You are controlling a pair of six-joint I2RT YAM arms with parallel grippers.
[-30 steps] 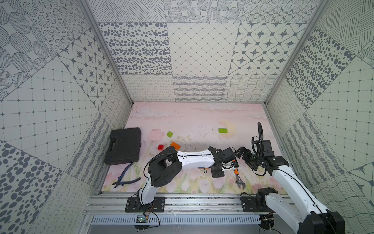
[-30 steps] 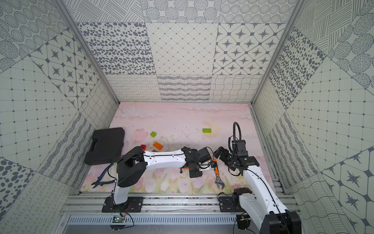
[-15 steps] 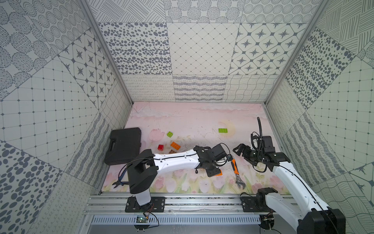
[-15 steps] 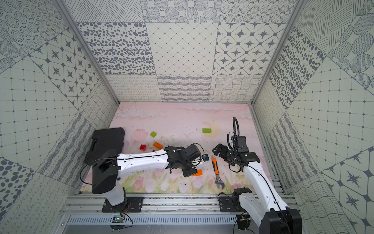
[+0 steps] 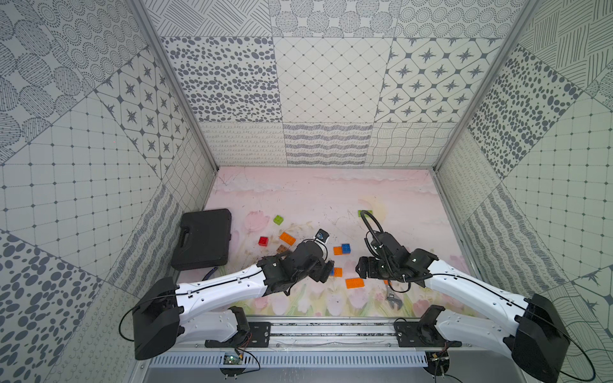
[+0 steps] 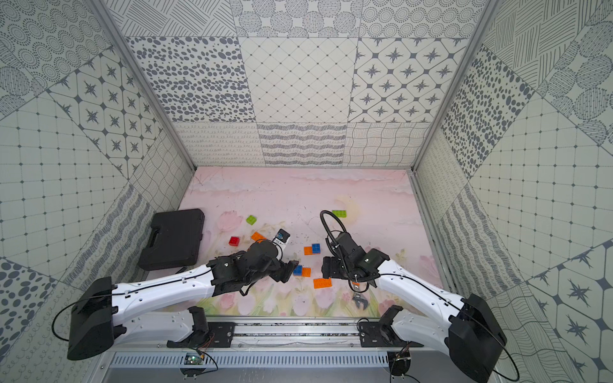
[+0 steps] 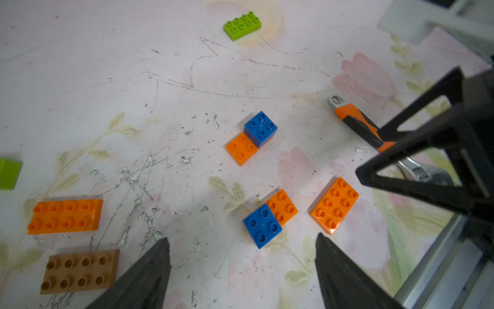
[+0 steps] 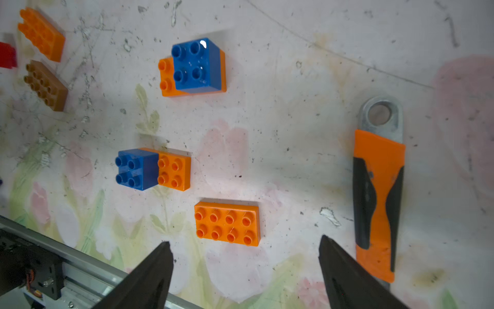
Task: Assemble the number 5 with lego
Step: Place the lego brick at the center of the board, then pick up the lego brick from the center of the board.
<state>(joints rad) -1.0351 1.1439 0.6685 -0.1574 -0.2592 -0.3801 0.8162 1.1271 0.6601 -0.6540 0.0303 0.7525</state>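
Both grippers spread and empty over loose lego bricks.
Top view: left gripper [image 6: 288,269] just beside a blue-and-orange pair [image 6: 302,271]; right gripper [image 6: 326,267] near the oblong orange brick [image 6: 322,283].
Left wrist: the pair [image 7: 270,217] lies just ahead of the spread fingertips.
Right wrist: the orange brick [image 8: 227,221] lies ahead of the open jaws, the wrench [image 8: 377,187] beside one finger.

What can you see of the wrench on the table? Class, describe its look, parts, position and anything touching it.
The wrench is an adjustable spanner lying flat on the flowered table. Its metal shaft wears an orange grip with black inlays and ends in a silvery loop with a hanging hole. Its metal jaw end points toward the rail in both top views. The right arm hides its middle there. Neither gripper touches it; no brick touches it either.
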